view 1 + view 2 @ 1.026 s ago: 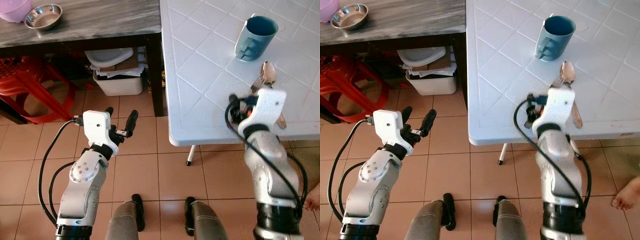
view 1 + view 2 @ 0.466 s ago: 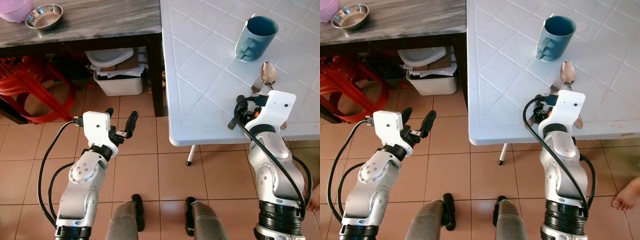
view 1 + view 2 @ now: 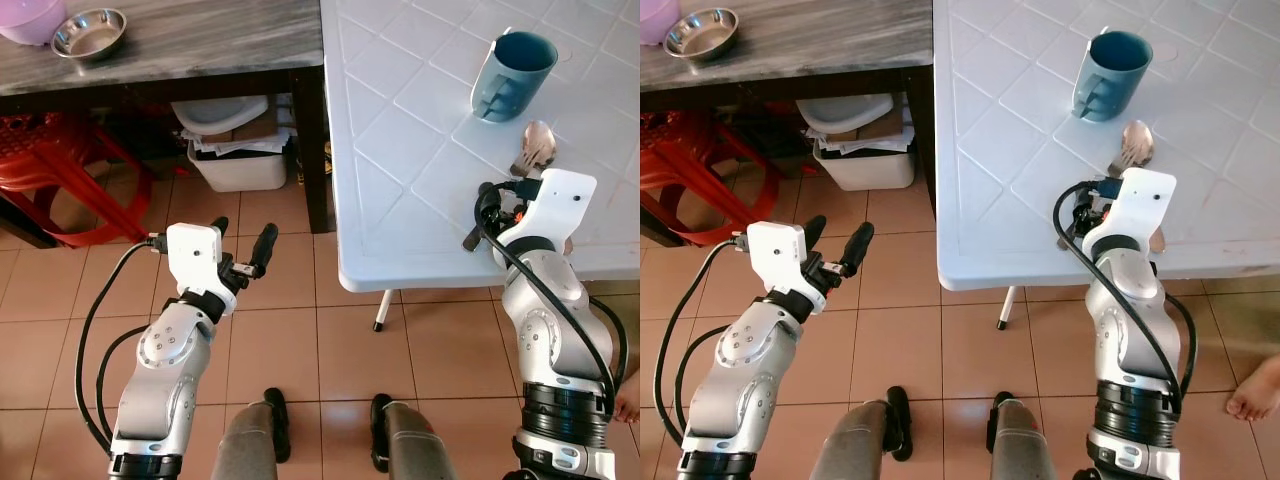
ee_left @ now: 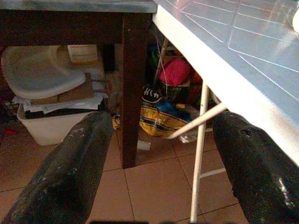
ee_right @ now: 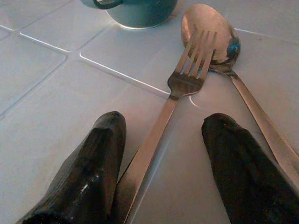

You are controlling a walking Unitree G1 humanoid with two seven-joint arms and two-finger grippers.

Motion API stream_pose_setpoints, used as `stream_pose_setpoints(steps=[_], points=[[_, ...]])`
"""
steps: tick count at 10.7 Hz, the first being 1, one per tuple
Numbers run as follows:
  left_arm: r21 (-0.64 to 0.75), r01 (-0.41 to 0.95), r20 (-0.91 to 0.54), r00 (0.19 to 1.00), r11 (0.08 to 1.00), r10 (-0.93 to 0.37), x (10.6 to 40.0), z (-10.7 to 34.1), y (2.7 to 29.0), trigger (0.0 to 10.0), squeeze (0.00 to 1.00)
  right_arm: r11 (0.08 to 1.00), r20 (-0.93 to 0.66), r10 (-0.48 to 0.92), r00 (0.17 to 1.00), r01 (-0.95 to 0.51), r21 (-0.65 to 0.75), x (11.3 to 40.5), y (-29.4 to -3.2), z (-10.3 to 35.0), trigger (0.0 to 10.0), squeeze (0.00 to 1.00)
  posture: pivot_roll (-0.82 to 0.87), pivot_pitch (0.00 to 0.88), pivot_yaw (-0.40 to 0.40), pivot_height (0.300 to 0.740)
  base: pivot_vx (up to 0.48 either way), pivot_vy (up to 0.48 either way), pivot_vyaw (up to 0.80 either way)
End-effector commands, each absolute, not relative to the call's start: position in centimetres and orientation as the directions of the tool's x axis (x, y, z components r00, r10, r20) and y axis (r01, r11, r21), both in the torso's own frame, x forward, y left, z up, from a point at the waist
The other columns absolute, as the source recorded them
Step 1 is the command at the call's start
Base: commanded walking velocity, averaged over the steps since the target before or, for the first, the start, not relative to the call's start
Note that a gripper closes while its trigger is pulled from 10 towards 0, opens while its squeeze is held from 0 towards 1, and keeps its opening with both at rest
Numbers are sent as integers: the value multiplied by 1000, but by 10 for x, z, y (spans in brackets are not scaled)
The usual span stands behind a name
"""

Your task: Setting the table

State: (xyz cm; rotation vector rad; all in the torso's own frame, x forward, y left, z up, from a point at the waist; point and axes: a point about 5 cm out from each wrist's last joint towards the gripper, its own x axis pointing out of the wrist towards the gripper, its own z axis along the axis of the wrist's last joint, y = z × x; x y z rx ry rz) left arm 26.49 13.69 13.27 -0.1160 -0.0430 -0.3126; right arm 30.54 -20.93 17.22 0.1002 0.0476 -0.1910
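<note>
right gripper (image 5: 159, 172): low over the white tabletop (image 3: 400, 130) near its front edge, fingers spread wide, nothing held; fork handle runs between the two fingers, whether it touches them can't tell
fork (image 5: 180, 93): flat on tabletop, tines resting over the spoon bowl, handle pointing back to the front edge
spoon (image 5: 212, 39): flat on tabletop, just beside the fork, bowl toward the mug, handle running alongside one right gripper finger
mug (image 3: 510, 75): blue, upright, further in from the front edge than the cutlery, handle facing the robot; near the spoon bowl, apart from it
left gripper (image 3: 240, 245): held out over the tiled floor (image 3: 290, 330), off the tabletop's left edge, fingers wide apart, empty
dark tabletop (image 3: 180, 40): grey marbled, left of the white one; steel bowl (image 3: 88, 32) on it, pink bowl (image 3: 30, 15) beside that at the frame edge
under dark tabletop: white bin (image 3: 235, 150) with papers, red plastic chair (image 3: 50, 170) to its left
</note>
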Motion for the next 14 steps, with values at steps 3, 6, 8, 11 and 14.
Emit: stream_pose_setpoints(steps=[3, 6, 8, 11, 14], points=[[-103, 302, 38, 953, 948, -300, 261, 130, 140, 10000, 0, 977, -82, -167, 983, 176, 117, 311, -207, 169, 1020, 0, 9, 280, 102, 740, 0, 0, 0], [-105, 302, 35, 953, 948, -300, 260, 129, 139, 10000, 0, 976, -128, -157, 979, 174, 131, 319, -209, 167, 0, 0, 12, 281, 98, 740, 0, 0, 0], [-105, 298, 33, 955, 949, -296, 259, 129, 140, 10000, 0, 976, -151, -150, 977, 171, 134, 324, -215, 167, 0, 0, 14, 284, 96, 740, 0, 0, 0], [-105, 299, 31, 954, 948, -298, 259, 128, 139, 10000, 0, 973, -222, -136, 965, 172, 151, 323, -213, 157, 0, 0, 12, 283, 94, 740, 0, 0, 0], [-107, 307, 31, 952, 946, -306, 259, 128, 138, 10000, 0, 962, -262, -122, 957, 179, 205, 319, -207, 149, 0, 0, 7, 273, 88, 740, 0, 0, 0]])
